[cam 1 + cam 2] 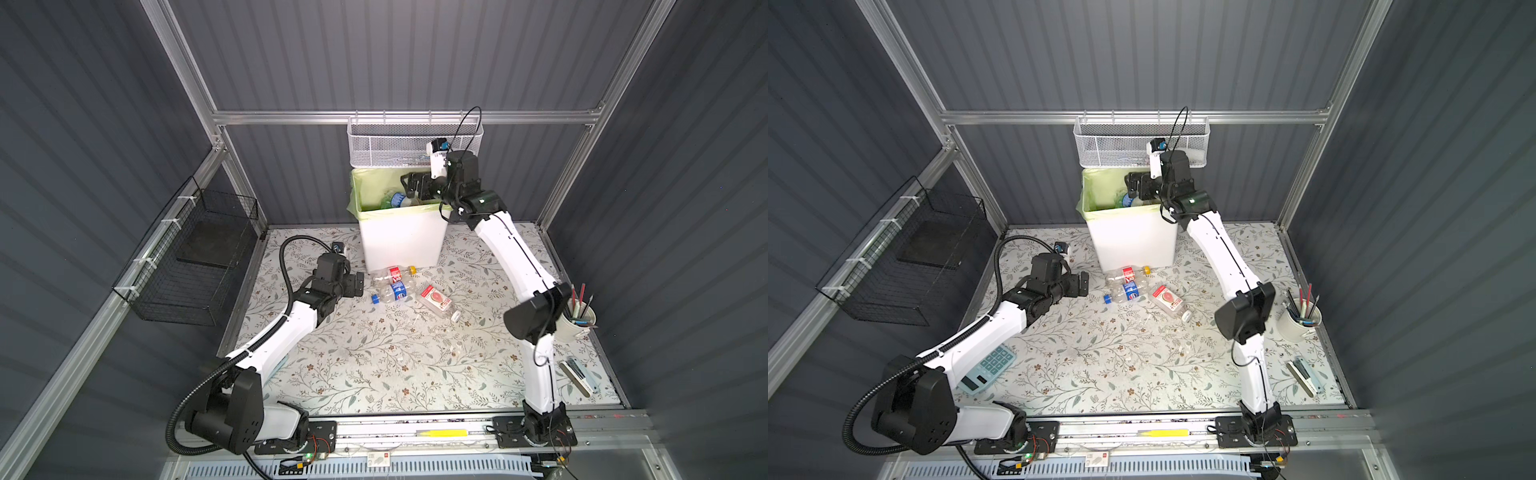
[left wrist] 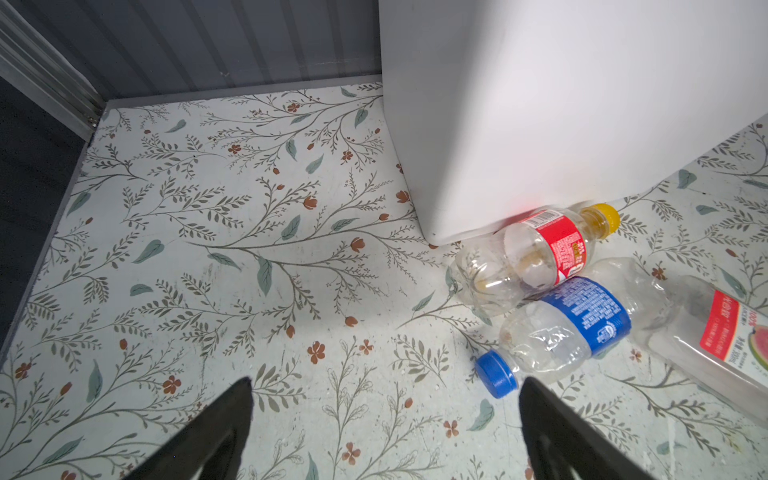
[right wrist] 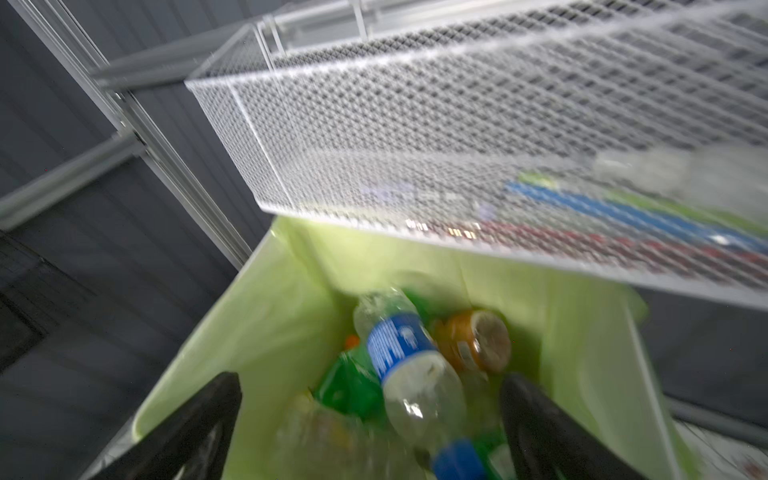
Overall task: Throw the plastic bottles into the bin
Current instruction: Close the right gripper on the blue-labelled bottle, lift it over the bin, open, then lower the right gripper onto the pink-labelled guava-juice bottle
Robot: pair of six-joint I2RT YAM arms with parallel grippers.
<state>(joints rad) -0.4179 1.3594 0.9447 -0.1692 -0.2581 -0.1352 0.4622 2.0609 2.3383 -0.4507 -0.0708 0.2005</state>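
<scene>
— Floral-print tabletop (image 1: 374,374), both top views: tall white plastic bin with yellow-green liner (image 1: 399,241) is standing at the back; right gripper (image 1: 407,187) is hanging over its mouth, spread wide, empty.
— Left wrist?
— Left gripper (image 2: 385,386) is gaping, empty, facing three clear plastic bottles (image 2: 528,257) lying by the bin's foot. I'd be pinching the blue-capped bottle (image 2: 561,332) mid-body.
— Right wrist?
— Blurry. Binned bottles (image 3: 399,345) are lying heaped inside; white mesh wire basket (image 3: 457,124) is overhanging the bin, so watch clearance.

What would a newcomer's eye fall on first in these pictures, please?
Probably the tall white bin at the back, its green liner holding a pile of bottles, with the right end effector open above it. Next, three more bottles lying on the flowered table before the bin, beside the open left end effector.
</scene>
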